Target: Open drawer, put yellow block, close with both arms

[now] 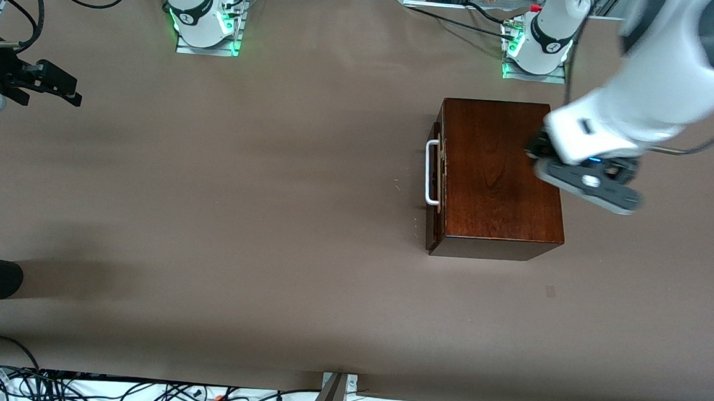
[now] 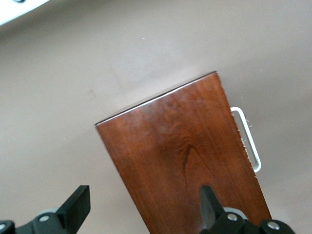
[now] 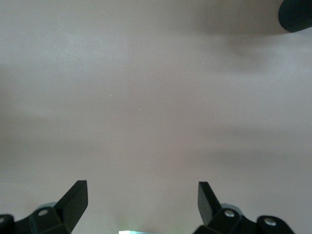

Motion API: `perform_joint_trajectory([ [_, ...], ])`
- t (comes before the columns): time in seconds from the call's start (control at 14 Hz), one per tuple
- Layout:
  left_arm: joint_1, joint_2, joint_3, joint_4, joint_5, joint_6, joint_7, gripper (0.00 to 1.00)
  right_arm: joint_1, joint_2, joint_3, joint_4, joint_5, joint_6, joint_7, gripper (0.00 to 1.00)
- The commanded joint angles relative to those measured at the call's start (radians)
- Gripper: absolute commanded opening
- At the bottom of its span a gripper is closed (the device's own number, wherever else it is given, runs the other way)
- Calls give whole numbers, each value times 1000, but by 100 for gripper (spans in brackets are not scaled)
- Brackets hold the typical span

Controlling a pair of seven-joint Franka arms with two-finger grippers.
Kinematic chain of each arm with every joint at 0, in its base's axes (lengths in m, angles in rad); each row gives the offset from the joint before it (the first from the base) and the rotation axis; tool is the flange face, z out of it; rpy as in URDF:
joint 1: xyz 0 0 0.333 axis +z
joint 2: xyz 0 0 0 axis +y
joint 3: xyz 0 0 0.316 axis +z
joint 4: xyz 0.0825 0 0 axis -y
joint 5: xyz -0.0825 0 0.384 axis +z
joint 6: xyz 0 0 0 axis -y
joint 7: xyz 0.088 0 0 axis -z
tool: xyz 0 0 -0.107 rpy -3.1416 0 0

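Drawer shut in the dark wooden box, white handle facing the right arm's end of the desk. Sits toward the left arm's end. Probably needs pulling open first. No yellow block to be seen anywhere.

Left tool up over the top of the box, fingers spread wide, pinching nothing. Moving high above it, not holding the box in place. Drawer handle at the box's other end from it.

Right tool over bare desk at the right arm's end, well apart from the drawer, spread wide, empty, waiting.
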Motion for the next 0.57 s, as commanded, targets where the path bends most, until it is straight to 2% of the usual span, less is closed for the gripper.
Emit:
perform_joint_trajectory([
  [0.0, 10, -67, 122, -50, -69, -33, -16, 100, -2, -1, 1, 15, -2, -17, 3, 100],
  [0.21, 13, -157, 185, -179, -66, -4, -17, 100, -2, -1, 0, 15, -2, -17, 3, 100],
  [0.5, 20, -291, 188, -399, -64, 114, -16, 100, -2, 1, -2, 15, -3, -17, 3, 100],
])
